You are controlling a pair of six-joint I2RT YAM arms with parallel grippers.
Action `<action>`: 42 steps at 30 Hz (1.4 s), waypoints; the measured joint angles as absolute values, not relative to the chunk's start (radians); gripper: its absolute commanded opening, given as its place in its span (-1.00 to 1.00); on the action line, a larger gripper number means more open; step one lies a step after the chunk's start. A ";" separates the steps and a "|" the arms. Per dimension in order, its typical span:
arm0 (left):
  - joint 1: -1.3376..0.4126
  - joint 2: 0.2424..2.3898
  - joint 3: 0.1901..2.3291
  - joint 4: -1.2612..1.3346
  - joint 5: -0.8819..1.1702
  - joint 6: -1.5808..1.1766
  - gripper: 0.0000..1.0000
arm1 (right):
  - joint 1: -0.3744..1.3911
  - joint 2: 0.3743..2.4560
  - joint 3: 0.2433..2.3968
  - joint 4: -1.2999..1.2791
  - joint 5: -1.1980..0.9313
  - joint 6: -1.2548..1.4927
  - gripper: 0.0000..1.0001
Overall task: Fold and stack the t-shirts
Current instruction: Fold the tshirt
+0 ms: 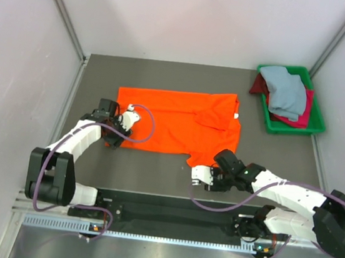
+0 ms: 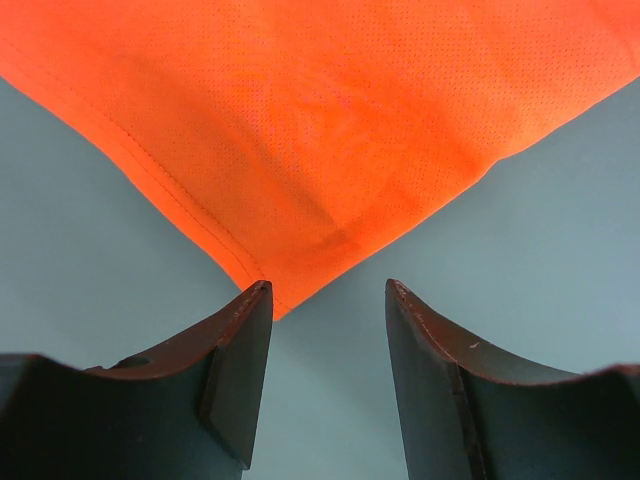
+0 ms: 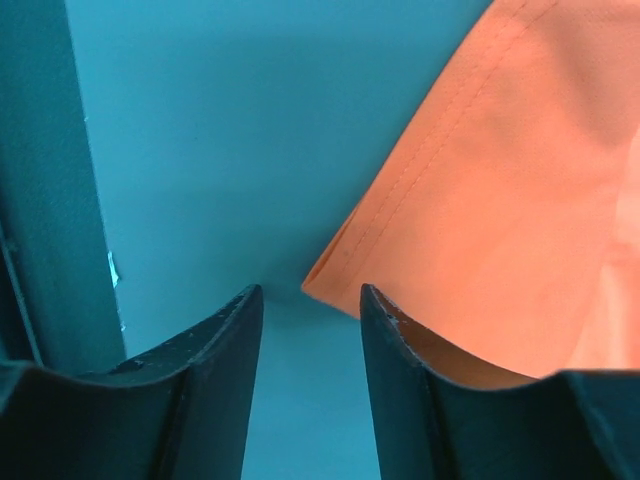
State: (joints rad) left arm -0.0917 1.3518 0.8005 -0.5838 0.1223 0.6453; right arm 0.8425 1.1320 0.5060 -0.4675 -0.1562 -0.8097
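Note:
A bright orange t-shirt [image 1: 179,122] lies spread on the grey table. My left gripper [image 1: 124,125] is open at its near left corner; in the left wrist view the cloth corner [image 2: 290,290] lies just ahead of the gap [image 2: 328,300], not between the fingers. My right gripper [image 1: 199,175] is open at the near right corner; in the right wrist view the orange hem corner [image 3: 330,280] sits just beyond the gripper [image 3: 310,300]. A pale grey-blue t-shirt [image 1: 287,89] lies over dark red t-shirts [image 1: 300,116] in the tray.
A green plastic tray [image 1: 314,129] stands at the back right by the right wall. Walls close in the table on the left, back and right. A black rail [image 1: 169,207] carries the arm bases along the near edge.

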 measured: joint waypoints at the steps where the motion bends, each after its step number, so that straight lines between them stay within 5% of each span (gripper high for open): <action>1: -0.091 1.352 0.801 -0.584 0.122 0.636 0.08 | 0.842 1.132 0.503 -0.459 -0.155 -0.811 -0.22; 9: -0.088 1.382 0.805 -0.590 0.123 0.553 0.12 | 0.842 1.150 0.503 -0.413 -0.139 -0.817 -1.00; 16: 0.044 1.478 0.887 -0.637 0.191 0.430 0.13 | 0.842 1.153 0.508 -0.403 -0.117 -0.818 -1.00; 25: 0.125 1.617 0.975 -0.709 0.297 0.351 -0.14 | 0.828 1.155 0.533 -0.390 -0.105 -0.818 -1.00; 42: 0.207 1.628 1.016 -0.773 0.299 0.342 -0.08 | 0.808 1.155 0.533 -0.387 -0.102 -0.815 -1.00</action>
State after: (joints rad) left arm 0.2073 1.6283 1.0161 -0.7734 0.2989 0.3424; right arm 0.8082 1.1549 0.5335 -0.3866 -0.1017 -0.8150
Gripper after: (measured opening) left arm 0.490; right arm 0.006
